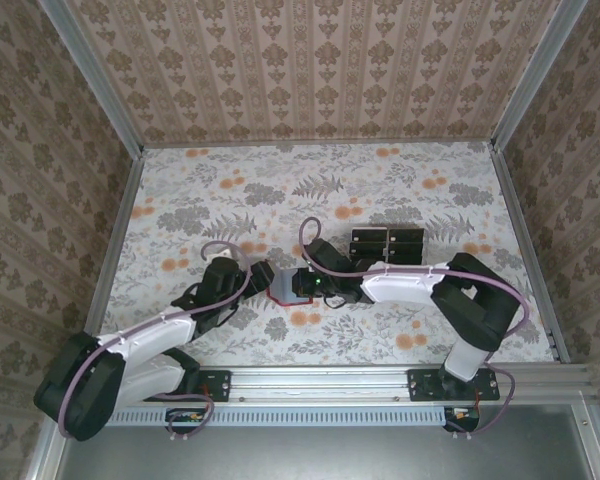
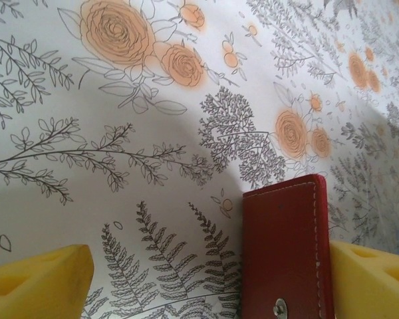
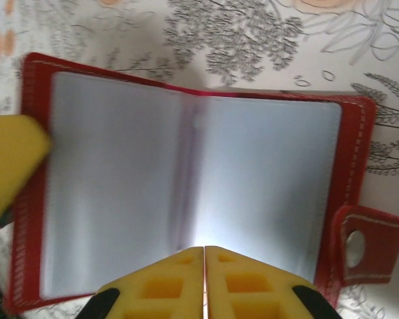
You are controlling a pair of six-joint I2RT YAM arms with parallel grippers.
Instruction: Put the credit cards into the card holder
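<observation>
Red card holder (image 3: 193,186), pale stitching; black credit cards (image 1: 386,245); white table (image 2: 120,133), orange flowers, grey ferns.

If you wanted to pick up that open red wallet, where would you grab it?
Probably the card holder by the stitched outer edge of the cover opposite its snap tab, coming from the left arm's side. Open, it is thin there, and the open left gripper has that cover between its fingers.
</observation>
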